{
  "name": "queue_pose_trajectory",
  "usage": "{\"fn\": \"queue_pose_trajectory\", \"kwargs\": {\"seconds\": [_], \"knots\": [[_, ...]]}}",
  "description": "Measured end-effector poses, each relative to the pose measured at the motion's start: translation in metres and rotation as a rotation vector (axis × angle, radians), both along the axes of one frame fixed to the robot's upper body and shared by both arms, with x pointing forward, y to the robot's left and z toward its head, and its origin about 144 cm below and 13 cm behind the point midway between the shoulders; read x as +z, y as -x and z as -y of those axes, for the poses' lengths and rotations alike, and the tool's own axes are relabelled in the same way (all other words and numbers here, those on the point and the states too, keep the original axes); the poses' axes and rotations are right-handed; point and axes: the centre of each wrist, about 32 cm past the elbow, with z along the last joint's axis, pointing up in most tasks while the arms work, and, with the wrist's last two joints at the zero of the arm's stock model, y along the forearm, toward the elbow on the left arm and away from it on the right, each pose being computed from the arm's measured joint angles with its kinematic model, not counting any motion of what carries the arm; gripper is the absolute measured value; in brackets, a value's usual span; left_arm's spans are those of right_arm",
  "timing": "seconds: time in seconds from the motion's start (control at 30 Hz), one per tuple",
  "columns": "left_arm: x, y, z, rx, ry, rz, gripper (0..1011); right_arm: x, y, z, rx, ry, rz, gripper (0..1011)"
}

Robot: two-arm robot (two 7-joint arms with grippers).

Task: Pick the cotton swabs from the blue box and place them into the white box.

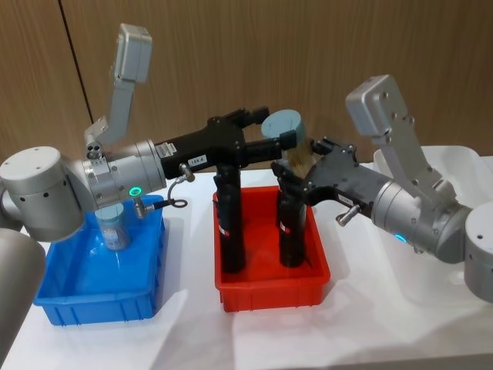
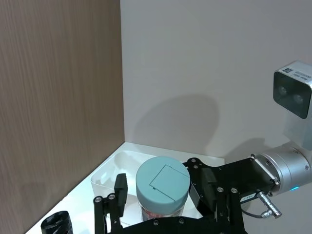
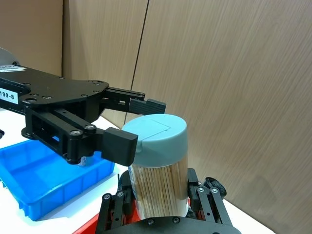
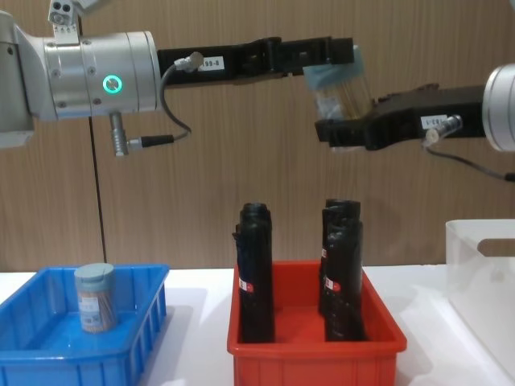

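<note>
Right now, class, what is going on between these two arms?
Above the red bin, both grippers meet at one jar of cotton swabs. The left gripper has its jaws at the lid; the right gripper clamps the body. Another jar stands in the blue box. The white box waits on the right.

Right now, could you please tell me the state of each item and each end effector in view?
Raised cotton swab jar: airborne above the red bin, lid closed, held by the right gripper.
Left end effector: open around the jar's lid.
Right end effector: closed on the jar's body.
Second cotton swab jar: upright in the blue box.
Black rolls: upright in the red bin.
White box: open-topped.
</note>
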Motion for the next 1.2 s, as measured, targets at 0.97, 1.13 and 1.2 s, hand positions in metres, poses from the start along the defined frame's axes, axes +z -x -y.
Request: {"fn": "queue_pose_trajectory", "kwargs": {"seconds": [0.97,1.13,1.2], "knots": [[0.0,0.0,0.0,0.0,0.0,0.0,1003,-0.027,-0.001,0.028,-0.144,-0.024,-0.059,636],[0.0,0.0,0.0,0.0,0.0,0.0,1003,-0.035,-0.002,0.041,-0.201,-0.027,-0.075,636],[0.0,0.0,0.0,0.0,0.0,0.0,1003,-0.039,-0.003,0.048,-0.234,-0.029,-0.082,636]]}}
